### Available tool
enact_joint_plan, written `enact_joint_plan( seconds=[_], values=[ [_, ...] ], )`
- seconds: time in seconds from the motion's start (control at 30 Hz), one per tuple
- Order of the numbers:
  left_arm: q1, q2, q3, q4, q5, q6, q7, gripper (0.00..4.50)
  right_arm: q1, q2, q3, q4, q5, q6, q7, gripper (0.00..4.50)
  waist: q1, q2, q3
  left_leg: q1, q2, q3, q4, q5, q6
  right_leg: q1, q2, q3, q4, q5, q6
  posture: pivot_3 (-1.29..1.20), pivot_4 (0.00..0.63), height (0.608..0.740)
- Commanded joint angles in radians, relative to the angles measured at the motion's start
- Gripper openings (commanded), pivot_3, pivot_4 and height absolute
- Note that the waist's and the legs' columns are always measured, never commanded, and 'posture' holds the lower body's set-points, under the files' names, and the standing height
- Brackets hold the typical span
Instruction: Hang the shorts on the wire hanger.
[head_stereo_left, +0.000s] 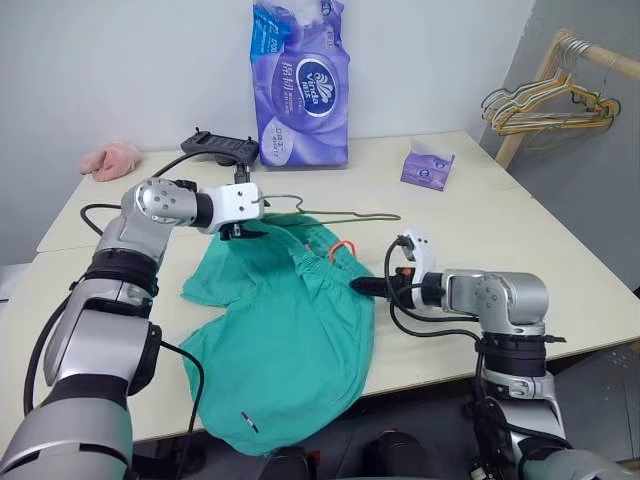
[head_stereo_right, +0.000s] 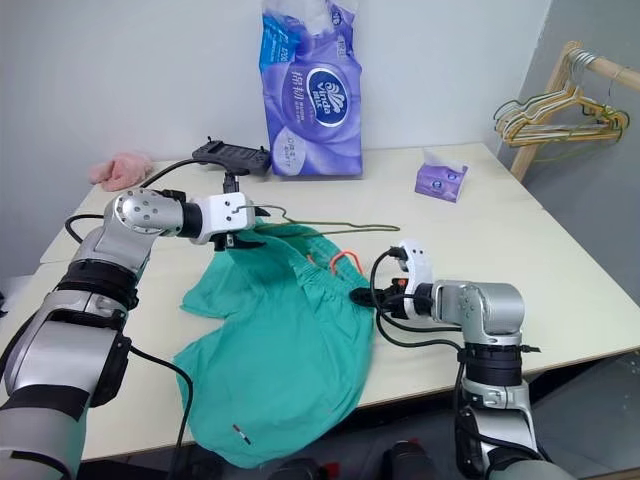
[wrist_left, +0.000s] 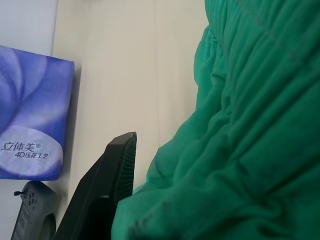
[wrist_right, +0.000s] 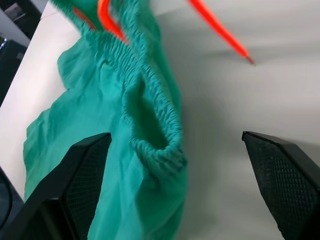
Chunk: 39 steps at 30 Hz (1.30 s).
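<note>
in the left eye view the shorts (head_stereo_left: 285, 335), soft teal-green cloth, lie crumpled across the pale, smooth table (head_stereo_left: 520, 230) with their lower part draped over the near edge; the gathered waistband puckers into fine ribs and a bright orange drawstring (head_stereo_left: 341, 247) loops out beside it. the left gripper (head_stereo_left: 243, 232) sits at the upper corner of the fabric with cloth bunched around its black fingers, apparently pinching the shorts, and the wire hanger (head_stereo_left: 345, 214), a thin dark wire with a hook, stretches from there towards the right just above the cloth. the right gripper (head_stereo_left: 362, 287) lies low at the waistband's right edge. behind stand a glossy purple tissue pack (head_stereo_left: 300, 85), a small purple tissue box (head_stereo_left: 427, 166), a fuzzy pink cloth (head_stereo_left: 110, 160) and pale wire hangers (head_stereo_left: 545, 105) on a wooden rail. in the left wrist view one ridged black finger (wrist_left: 112, 180) presses against thick folds of green fabric. in the right wrist view the two textured black fingers (wrist_right: 85, 175) stand wide apart, holding nothing, with the elastic waistband curling between them.
</note>
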<state>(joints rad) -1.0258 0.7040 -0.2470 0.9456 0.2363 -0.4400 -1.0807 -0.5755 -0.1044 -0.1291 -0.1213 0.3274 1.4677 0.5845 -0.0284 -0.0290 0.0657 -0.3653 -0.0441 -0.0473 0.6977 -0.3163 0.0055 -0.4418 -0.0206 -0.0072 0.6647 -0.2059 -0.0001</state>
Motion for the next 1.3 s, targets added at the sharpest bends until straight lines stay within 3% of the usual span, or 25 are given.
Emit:
enact_joint_plan(
  seconds=[0.03, 0.4, 0.5, 0.57, 0.67, 0.77, 0.97, 1.3],
  values=[
    [-0.005, 0.019, 0.032, -0.042, -0.026, 0.007, 0.004, 2.33, 0.003, -0.021, 0.039, -0.064, 0.05, -0.023, -0.001, 3.83, 0.001, 0.0, -0.002, 0.0, 0.0, 0.0, 0.0, 0.0, 0.0, 0.0, 0.0, 0.0, 0.0, 0.0, 0.0, 0.02, 0.001, 0.74],
    [0.014, 0.018, 0.033, -0.069, -0.032, 0.024, 0.002, 2.33, -0.009, -0.04, 0.049, -0.041, 0.084, -0.06, -0.045, 3.83, 0.001, -0.001, -0.006, 0.0, 0.0, 0.0, 0.0, 0.0, 0.0, 0.0, 0.0, 0.0, 0.0, 0.0, 0.0, 0.02, 0.001, 0.74],
    [0.016, 0.018, 0.033, -0.073, -0.034, 0.028, 0.001, 2.33, -0.006, -0.062, 0.068, -0.041, 0.085, -0.078, -0.047, 3.21, 0.001, -0.001, -0.006, 0.0, 0.0, 0.0, 0.0, 0.0, 0.0, 0.0, 0.0, 0.0, 0.0, 0.0, 0.0, 0.02, 0.003, 0.74],
    [0.015, 0.018, 0.033, -0.072, -0.033, 0.028, 0.001, 2.33, -0.003, -0.074, 0.081, -0.043, 0.085, -0.083, -0.047, 2.48, 0.001, -0.001, -0.006, 0.0, 0.0, 0.0, 0.0, 0.0, 0.0, 0.0, 0.0, 0.0, 0.0, 0.0, 0.0, 0.01, 0.006, 0.74],
    [0.015, 0.017, 0.032, -0.071, -0.033, 0.027, 0.0, 2.33, 0.004, -0.087, 0.092, -0.039, 0.084, -0.095, -0.051, 2.48, 0.001, -0.001, -0.006, 0.0, 0.0, 0.0, 0.0, 0.0, 0.0, 0.0, 0.0, 0.0, 0.0, 0.0, 0.0, 0.01, 0.007, 0.74],
    [0.012, 0.015, 0.031, -0.065, -0.031, 0.026, 0.003, 2.33, 0.006, -0.099, 0.101, -0.038, 0.088, -0.118, -0.043, 1.95, 0.001, -0.001, -0.006, 0.0, 0.0, 0.0, 0.0, 0.0, 0.0, 0.0, 0.0, 0.0, 0.0, 0.0, 0.0, 0.01, 0.008, 0.74],
    [0.009, 0.014, 0.032, -0.06, -0.03, 0.025, 0.008, 2.33, 0.0, -0.115, 0.106, -0.033, 0.103, -0.129, -0.045, 0.03, 0.001, -0.001, -0.006, 0.0, 0.0, 0.0, 0.0, 0.0, 0.0, 0.0, 0.0, 0.0, 0.0, 0.0, 0.0, 0.02, 0.008, 0.74],
    [0.019, 0.018, 0.038, -0.07, -0.037, 0.032, 0.009, 2.33, -0.006, -0.183, 0.17, -0.032, 0.104, -0.181, -0.021, 0.03, 0.002, -0.001, -0.006, 0.0, 0.0, 0.0, 0.0, 0.0, 0.0, 0.001, 0.0, 0.0, -0.001, 0.0, 0.0, 0.02, 0.01, 0.74]
  ],
)
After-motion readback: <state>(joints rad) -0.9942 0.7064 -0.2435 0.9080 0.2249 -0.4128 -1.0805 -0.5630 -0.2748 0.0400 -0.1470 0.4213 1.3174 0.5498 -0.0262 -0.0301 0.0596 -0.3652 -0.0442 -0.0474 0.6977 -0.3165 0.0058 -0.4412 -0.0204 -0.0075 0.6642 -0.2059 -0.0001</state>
